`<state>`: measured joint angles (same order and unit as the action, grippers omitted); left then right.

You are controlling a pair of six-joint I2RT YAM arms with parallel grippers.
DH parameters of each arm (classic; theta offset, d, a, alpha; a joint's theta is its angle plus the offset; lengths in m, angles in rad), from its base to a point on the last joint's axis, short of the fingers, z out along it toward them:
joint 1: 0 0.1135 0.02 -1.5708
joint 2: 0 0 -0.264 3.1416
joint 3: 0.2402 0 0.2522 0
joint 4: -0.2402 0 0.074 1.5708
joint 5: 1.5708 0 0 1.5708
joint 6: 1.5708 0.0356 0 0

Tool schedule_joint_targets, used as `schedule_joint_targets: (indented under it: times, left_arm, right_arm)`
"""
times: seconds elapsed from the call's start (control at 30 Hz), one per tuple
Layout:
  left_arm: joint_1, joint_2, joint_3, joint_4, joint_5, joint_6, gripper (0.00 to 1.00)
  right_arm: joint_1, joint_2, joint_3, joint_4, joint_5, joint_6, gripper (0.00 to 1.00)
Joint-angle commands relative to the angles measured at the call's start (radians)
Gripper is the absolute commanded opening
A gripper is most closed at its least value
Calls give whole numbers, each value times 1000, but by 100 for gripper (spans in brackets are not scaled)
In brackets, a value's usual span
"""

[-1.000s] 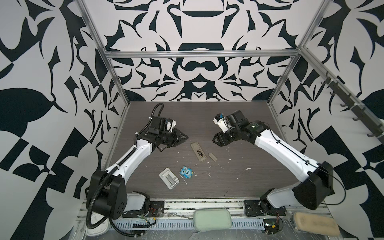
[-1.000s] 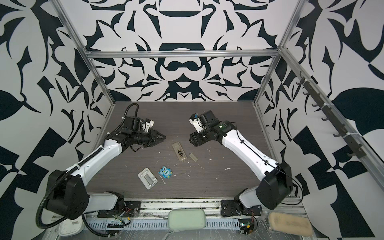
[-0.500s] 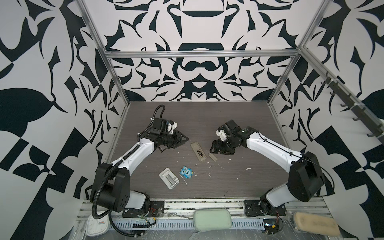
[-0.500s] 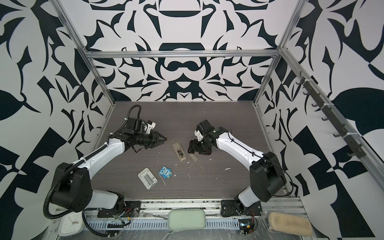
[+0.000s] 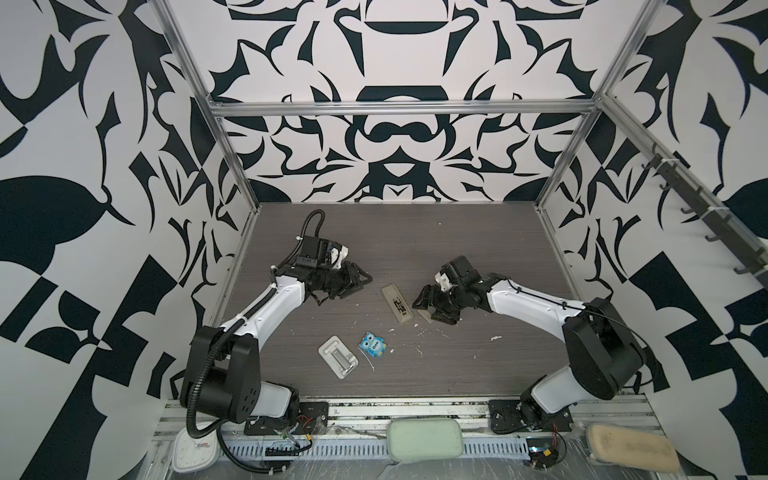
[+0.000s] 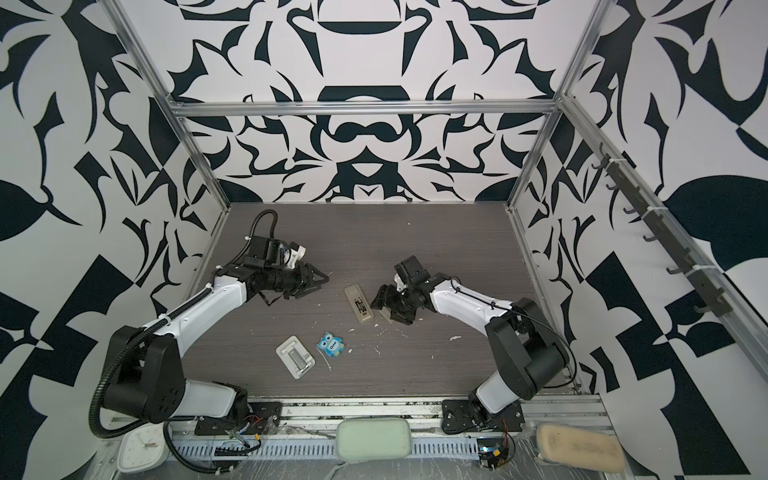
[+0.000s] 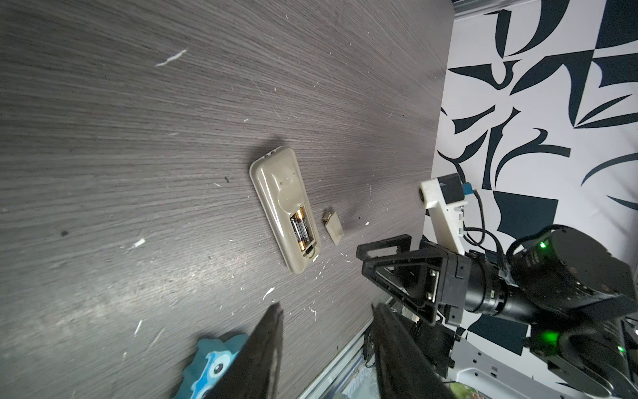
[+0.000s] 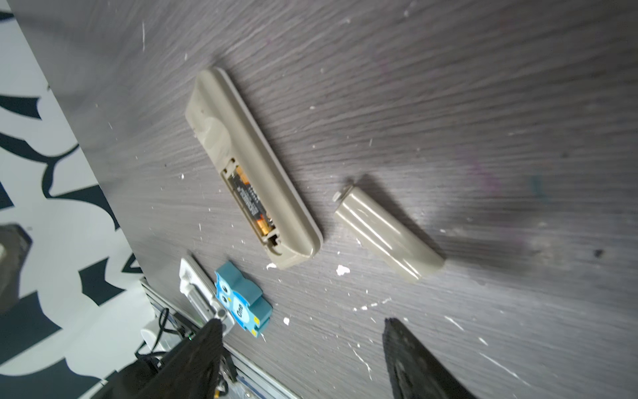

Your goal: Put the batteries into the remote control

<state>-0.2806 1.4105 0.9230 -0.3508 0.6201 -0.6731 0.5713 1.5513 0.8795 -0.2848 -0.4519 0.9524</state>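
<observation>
Mid-worktop [image 5: 415,232], left jaws parted, right jaws wider, both empty; remote [image 5: 397,302] lies back-up between them; cover [image 8: 388,233] lies off, just beside it; both batteries [image 7: 301,229] sit in the bay; seemingly only the cover is left to fit.

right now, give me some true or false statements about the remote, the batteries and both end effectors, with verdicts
1. Both batteries sit in the bay of the remote control. True.
2. The battery cover is clipped onto the remote control. False: it lies loose on the table beside it, apart.
3. The right end effector grips a battery. False: it is open and empty.
4. The left end effector is open, holding nothing. True.
5. The blue owl lies on the remote control. False: it lies on the table next to the white tray.
</observation>
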Motion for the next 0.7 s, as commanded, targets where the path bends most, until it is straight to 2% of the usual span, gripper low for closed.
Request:
schedule_joint_targets:
  times: [0.0,0.33,0.67]
  left_arm:
    - [5,-8,16,-42,-5,30,46]
    - [16,-53,-17,-50,-26,35,46]
    - [28,-67,-34,-31,-28,27,47]
  right_arm:
    - [11,11,-18,98,10,71,77]
    - [47,81,-6,151,-11,114,77]
    - [46,141,27,94,13,71,77]
